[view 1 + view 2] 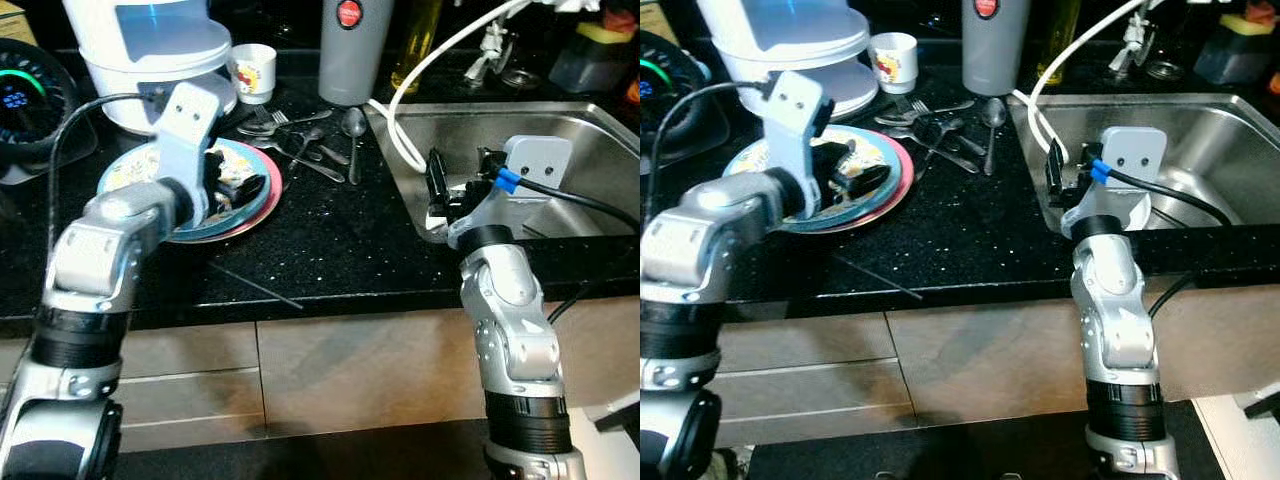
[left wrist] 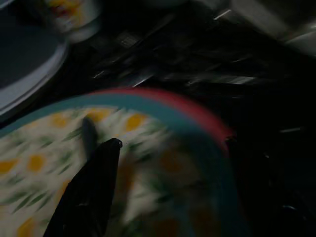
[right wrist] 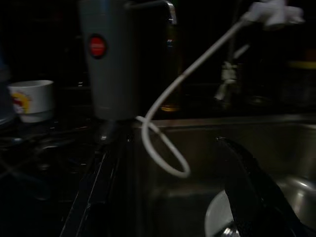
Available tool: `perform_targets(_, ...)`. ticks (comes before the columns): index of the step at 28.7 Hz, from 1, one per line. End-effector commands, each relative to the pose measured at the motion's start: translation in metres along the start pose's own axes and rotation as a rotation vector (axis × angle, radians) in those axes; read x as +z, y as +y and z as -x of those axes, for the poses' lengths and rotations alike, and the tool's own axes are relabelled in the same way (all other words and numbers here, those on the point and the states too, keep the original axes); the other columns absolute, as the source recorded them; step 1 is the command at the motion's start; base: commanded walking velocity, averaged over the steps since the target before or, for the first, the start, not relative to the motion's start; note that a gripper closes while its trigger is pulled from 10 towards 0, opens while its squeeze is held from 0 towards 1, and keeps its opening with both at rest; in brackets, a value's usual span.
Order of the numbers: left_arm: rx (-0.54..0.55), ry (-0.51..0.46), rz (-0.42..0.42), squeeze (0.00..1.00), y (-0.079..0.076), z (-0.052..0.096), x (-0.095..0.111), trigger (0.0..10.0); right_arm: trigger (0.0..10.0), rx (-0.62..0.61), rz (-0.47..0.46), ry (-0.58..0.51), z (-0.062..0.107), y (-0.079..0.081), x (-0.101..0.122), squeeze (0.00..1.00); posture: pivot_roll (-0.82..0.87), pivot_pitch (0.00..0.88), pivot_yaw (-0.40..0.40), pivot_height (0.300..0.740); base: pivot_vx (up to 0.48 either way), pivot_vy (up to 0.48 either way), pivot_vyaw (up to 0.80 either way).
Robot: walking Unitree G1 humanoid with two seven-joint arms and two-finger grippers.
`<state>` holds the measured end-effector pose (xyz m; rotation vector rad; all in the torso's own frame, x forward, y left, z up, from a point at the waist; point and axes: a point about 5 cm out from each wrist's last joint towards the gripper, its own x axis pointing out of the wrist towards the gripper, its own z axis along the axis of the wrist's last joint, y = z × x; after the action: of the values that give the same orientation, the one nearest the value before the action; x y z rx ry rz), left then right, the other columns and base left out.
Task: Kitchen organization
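Black speckled counter [image 1: 330, 240] runs across the left eye view, with a steel sink [image 1: 590, 130] set into it on the robot's right. On the counter lie a stack of plates [image 1: 262, 205], flowered on top with a red rim under it, a loose heap of cutlery [image 1: 310, 140], a small white cup [image 1: 252, 72] and a grey canister [image 1: 355, 45]; a white hose [image 1: 400, 130] loops over the sink's edge. The left gripper [image 1: 240, 183] hovers over the plates, its fingers parted and empty as far as can be judged. The right gripper [image 1: 455, 185] waits at the sink's near-left corner, its jaws apart and holding nothing. The right eye view tells the same: plates, cutlery and cup all sit on the counter. From the left wrist, one black finger [image 2: 94, 187] hangs just above the flowered plate, blurred, with the red rim beyond. From the right wrist, dimly, the canister, the cup and the hose appear beyond the sink's rim. By this showing the tidying has hardly begun: nothing is gripped, and the plates look to be the first job.
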<state>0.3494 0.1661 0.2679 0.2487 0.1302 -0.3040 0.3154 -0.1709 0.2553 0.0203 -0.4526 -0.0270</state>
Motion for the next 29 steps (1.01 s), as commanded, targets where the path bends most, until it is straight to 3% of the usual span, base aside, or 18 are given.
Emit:
perform_targets(1, 0.081, 0.062, -0.035, 0.00, 0.001, -0.002, -0.015, 10.0, 10.0, -0.007, 0.007, 0.003, 0.003, -0.002, 0.001, 0.00, 0.09, 0.124, 0.013, 0.740, 0.000, 0.000, 0.00)
perform_targets(8, 0.168, 0.067, -0.058, 0.00, 0.002, -0.002, -0.019, 10.0, 10.0, -0.012, 0.009, 0.004, 0.003, -0.003, 0.000, 0.00, 0.09, 0.125, 0.010, 0.740, 0.000, 0.000, 0.00)
perform_targets(10, 0.179, 0.094, -0.001, 0.00, -0.001, -0.005, -0.025, 10.0, 10.0, -0.006, 0.006, 0.002, 0.002, -0.002, 0.000, 0.00, 0.09, 0.124, 0.009, 0.740, 0.000, 0.000, 0.00)
perform_targets(11, 0.181, 0.141, 0.108, 0.00, -0.005, -0.007, -0.036, 10.0, 10.0, -0.001, 0.005, 0.002, 0.002, -0.001, 0.000, 0.00, 0.09, 0.121, 0.008, 0.740, 0.000, 0.000, 0.00)
perform_targets(13, 0.181, 0.141, 0.108, 0.00, -0.005, -0.007, -0.036, 10.0, 10.0, -0.001, 0.005, 0.002, 0.002, -0.001, 0.000, 0.00, 0.09, 0.121, 0.008, 0.740, 0.000, 0.000, 0.00)
perform_targets(15, 0.184, 0.186, 0.222, 0.00, -0.007, -0.008, -0.046, 10.0, 10.0, 0.000, 0.005, 0.002, 0.002, -0.001, 0.000, 0.00, 0.09, 0.118, 0.008, 0.740, 0.000, 0.000, 0.00)
perform_targets(16, 0.184, 0.186, 0.222, 0.00, -0.007, -0.008, -0.046, 10.0, 10.0, 0.000, 0.005, 0.002, 0.002, -0.001, 0.000, 0.00, 0.09, 0.118, 0.008, 0.740, 0.000, 0.000, 0.00)
perform_targets(17, 0.192, 0.205, 0.257, 0.00, -0.007, -0.008, -0.051, 5.2, 10.0, 0.000, 0.006, 0.002, 0.002, -0.001, 0.000, 0.00, 0.09, 0.118, 0.008, 0.740, 0.000, 0.000, 0.00)
perform_targets(18, 0.192, 0.205, 0.257, 0.00, -0.007, -0.008, -0.051, 5.2, 10.0, 0.000, 0.006, 0.002, 0.002, -0.001, 0.000, 0.00, 0.09, 0.118, 0.008, 0.740, 0.000, 0.000, 0.00)
perform_targets(19, 0.189, 0.224, 0.314, 0.00, -0.008, -0.007, -0.055, 5.2, 10.0, 0.000, 0.006, 0.002, 0.002, -0.001, 0.000, 0.00, 0.09, 0.118, 0.008, 0.740, 0.000, 0.000, 0.00)
perform_targets(20, 0.197, 0.241, 0.350, 0.00, -0.008, -0.007, -0.059, 0.0, 10.0, 0.001, 0.006, 0.002, 0.002, -0.001, 0.000, 0.00, 0.09, 0.115, 0.009, 0.740, 0.000, 0.000, 0.00)
perform_targets(22, 0.210, 0.262, 0.374, 0.00, -0.006, -0.005, -0.065, 0.0, 10.0, 0.002, 0.007, 0.002, 0.002, -0.002, 0.000, 0.00, 0.09, 0.114, 0.007, 0.740, 0.000, 0.000, 0.00)
perform_targets(29, 0.252, 0.266, 0.271, 0.00, 0.003, -0.003, -0.065, 0.0, 10.0, 0.009, 0.004, 0.001, 0.001, 0.000, 0.001, 0.00, 0.09, 0.111, 0.004, 0.740, 0.000, 0.000, 0.00)
